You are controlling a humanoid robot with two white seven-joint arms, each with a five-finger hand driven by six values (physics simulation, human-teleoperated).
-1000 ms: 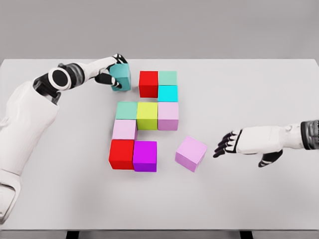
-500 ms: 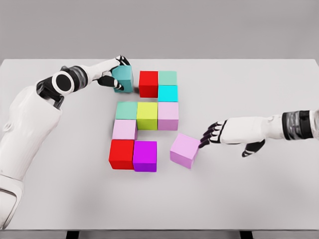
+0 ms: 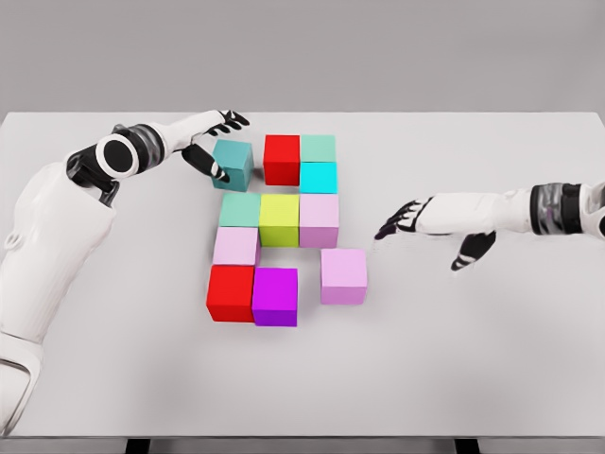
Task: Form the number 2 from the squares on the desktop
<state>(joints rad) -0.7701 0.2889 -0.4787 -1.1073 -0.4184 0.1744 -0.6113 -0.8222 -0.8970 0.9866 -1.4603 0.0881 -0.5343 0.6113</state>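
Observation:
Coloured cubes lie on the white table (image 3: 473,359). The top row holds a red cube (image 3: 282,158) and a mint cube (image 3: 319,148) with a cyan cube (image 3: 319,177) below it. A teal cube (image 3: 233,164) sits just left of the red one, slightly askew. My left hand (image 3: 214,145) rests at its left side, fingers spread over its top. The middle row is mint (image 3: 240,209), yellow-green (image 3: 280,219), pink (image 3: 319,219). Below are a pink cube (image 3: 235,246), a red cube (image 3: 231,292) and a magenta cube (image 3: 275,296). A loose pink cube (image 3: 343,275) stands right of the magenta one. My right hand (image 3: 402,219) hovers open, apart from it.
The table's far edge runs just behind the top row of cubes. A plain grey wall fills the background. My right forearm (image 3: 510,210) stretches in low over the table from the right edge.
The teal cube moved right, close to the top red cube, and my left fingers opened. My right hand pushed the loose pink cube left and squared it, then pulled back up and away.

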